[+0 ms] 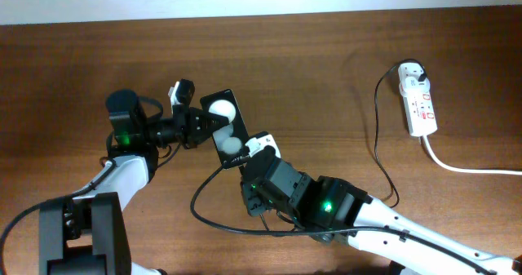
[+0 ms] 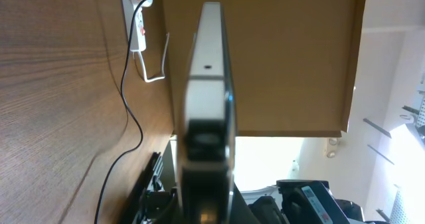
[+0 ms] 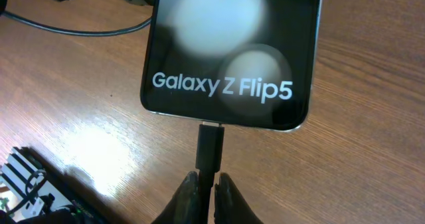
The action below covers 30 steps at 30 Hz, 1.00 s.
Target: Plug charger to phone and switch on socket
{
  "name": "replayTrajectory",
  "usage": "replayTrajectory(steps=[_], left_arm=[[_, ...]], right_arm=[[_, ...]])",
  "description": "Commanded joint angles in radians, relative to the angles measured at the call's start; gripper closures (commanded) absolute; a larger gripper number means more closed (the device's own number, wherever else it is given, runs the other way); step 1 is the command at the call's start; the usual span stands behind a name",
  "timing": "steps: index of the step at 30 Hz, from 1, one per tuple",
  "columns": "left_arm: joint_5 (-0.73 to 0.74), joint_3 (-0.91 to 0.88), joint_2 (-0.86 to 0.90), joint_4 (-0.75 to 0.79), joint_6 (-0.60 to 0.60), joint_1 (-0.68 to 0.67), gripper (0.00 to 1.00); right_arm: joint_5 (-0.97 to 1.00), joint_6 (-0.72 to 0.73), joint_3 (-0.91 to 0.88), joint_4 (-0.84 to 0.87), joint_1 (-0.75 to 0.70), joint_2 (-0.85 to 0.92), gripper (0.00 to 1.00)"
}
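Charger (image 3: pixel 211 144) at phone (image 3: pixel 229 51) port, socket (image 1: pixel 420 104) pending
Tip pinched in right gripper (image 3: pixel 211 184), phone just ahead; left gripper (image 1: pixel 204 121) clamps phone edge; socket well off from both

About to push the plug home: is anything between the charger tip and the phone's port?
Nothing visible. In the right wrist view the charger tip, pinched in the right gripper, lines up with the port and meets the bottom edge of the phone. Whether it is fully seated cannot be told.
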Motion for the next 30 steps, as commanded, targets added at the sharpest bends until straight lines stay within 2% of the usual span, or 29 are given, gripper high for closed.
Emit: replayTrajectory(steps=[1,9,10,12,14,17,18,19,21,25,30], left_arm=[[0.045,0.014,0.0,0.005,0.014,0.0,1.0],[0.058,0.001,0.0,0.006,0.047,-0.066,1.0],[0.058,0.001,0.0,0.006,0.047,-0.066,1.0],[0.058,0.001,0.0,0.006,0.085,-0.066,1.0],[0.055,0.001,0.0,0.006,0.096,-0.066,1.0],[0.018,0.001,0.0,0.006,0.133,-0.067,1.0],[-0.007,0.001,0.0,0.006,0.132,-0.071,1.0],[-0.04,0.001,0.0,0.006,0.132,-0.085,1.0],[-0.115,0.001,0.0,0.019,0.132,-0.127,1.0],[-0.23,0.046,0.0,0.061,0.132,-0.257,1.0],[-0.29,0.212,0.0,0.058,0.133,-0.34,1.0]], right_arm=[[0.013,0.001,0.0,0.021,-0.002,0.005,0.94],[0.061,-0.003,0.0,0.104,-0.003,0.005,0.96],[0.061,-0.003,0.0,0.092,-0.003,0.003,0.9],[0.061,-0.003,0.0,0.068,-0.003,-0.009,0.7],[0.06,-0.003,0.0,0.027,-0.003,-0.041,0.55],[0.06,-0.003,0.001,-0.043,-0.003,-0.135,0.4],[0.061,-0.003,0.001,-0.075,-0.003,-0.196,0.3],[0.066,-0.003,0.001,-0.111,-0.003,-0.255,0.14],[0.124,-0.003,0.001,-0.202,-0.003,-0.354,0.01],[0.248,-0.003,0.0,-0.336,-0.003,-0.489,0.01],[0.267,0.006,0.0,-0.376,-0.003,-0.511,0.01]])
